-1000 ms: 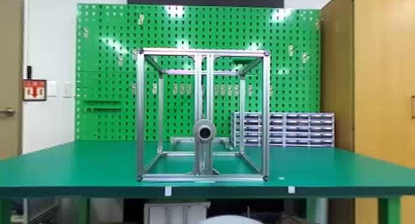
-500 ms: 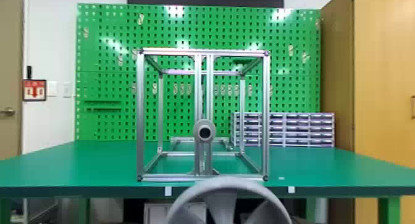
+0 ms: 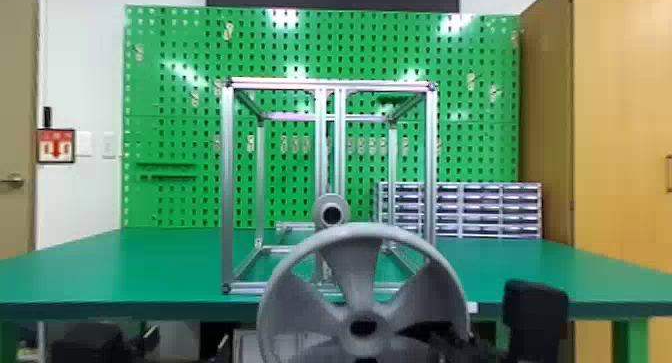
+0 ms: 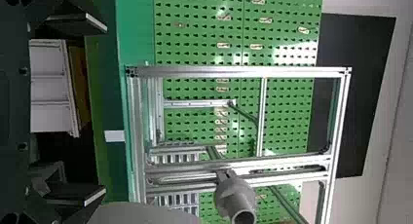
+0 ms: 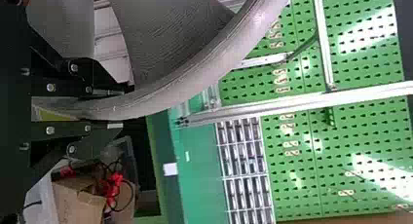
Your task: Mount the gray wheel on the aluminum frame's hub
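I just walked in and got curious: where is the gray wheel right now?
In the head view, the gray wheel is low, slightly right of centre, before the aluminum frame and mostly below its hub, gripped by the right pincer.

The gray wheel (image 3: pixel 355 272) looks like matt molded plastic, its rim smooth and its spokes finely lined, while the hub (image 3: pixel 331 201) has a dull, smooth gray finish. Bare, silvery metal with a satin sheen makes up the aluminum frame (image 3: pixel 227 187), and the green pegboard (image 3: pixel 175 137) is glossy, throwing back white glare. The counter (image 3: pixel 125 272) is smooth and faintly shiny, the cabinet (image 3: pixel 620 112) pale wood, the box (image 5: pixel 78 204) matt brown cardboard.
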Controlling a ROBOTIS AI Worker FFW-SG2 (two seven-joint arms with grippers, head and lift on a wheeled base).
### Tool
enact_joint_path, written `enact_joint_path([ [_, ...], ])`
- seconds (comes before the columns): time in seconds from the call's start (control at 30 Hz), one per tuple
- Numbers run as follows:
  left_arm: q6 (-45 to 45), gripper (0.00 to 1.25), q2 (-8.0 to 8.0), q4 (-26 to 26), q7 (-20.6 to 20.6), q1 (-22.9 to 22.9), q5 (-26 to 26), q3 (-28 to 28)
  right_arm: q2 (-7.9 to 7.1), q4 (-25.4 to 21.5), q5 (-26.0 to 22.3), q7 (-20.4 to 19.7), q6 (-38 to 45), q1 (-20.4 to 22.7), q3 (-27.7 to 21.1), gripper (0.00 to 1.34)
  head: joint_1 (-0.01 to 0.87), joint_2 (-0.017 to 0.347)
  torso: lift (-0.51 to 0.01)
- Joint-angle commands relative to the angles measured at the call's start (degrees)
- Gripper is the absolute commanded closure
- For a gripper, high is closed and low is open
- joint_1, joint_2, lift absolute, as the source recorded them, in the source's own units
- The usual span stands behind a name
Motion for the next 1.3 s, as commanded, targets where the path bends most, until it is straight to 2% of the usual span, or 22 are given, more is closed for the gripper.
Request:
enact_joint_path([
  [0.0,1.41,0.13,0.47,-2.01,0.21,-0.8,0.92,-0.27,-0.09,-0.13,-1.26,-0.52,2.31,-3.22,0.16,1.12,-0.005,0.006,-0.499],
  [0.13,3.08,0.13,0.99,-4.65,1.62,-0.71,0.48,-0.8,-0.09,-0.13,-2.4,-0.87,3.28,-5.42,0.42,1.12,-0.005,0.006,-0.499],
  [0.63,4.05,0.13,1.7,-5.7,3.38,0.61,0.3,-2.2,0.84,0.57,-13.91,-8.86,8.47,-14.38,-1.34,1.12,-0.005,0.006,-0.499],
  [0.87,5.02,0.13,2.58,-5.52,4.26,-1.33,1.09,-4.05,0.84,5.06,-19.54,-10.97,8.91,-17.72,-1.78,1.12,-0.005,0.006,-0.499],
  [1.1,5.37,0.13,3.1,-5.17,4.43,-3.96,1.18,-5.45,0.84,9.89,-24.72,-11.15,9.87,-20.36,-2.92,1.12,-0.005,0.006,-0.499],
  [1.27,5.81,0.13,3.19,-5.0,4.78,-5.55,1.8,-6.6,0.84,12.7,-25.87,-11.15,10.75,-22.47,-2.83,1.12,-0.005,0.006,-0.499],
])
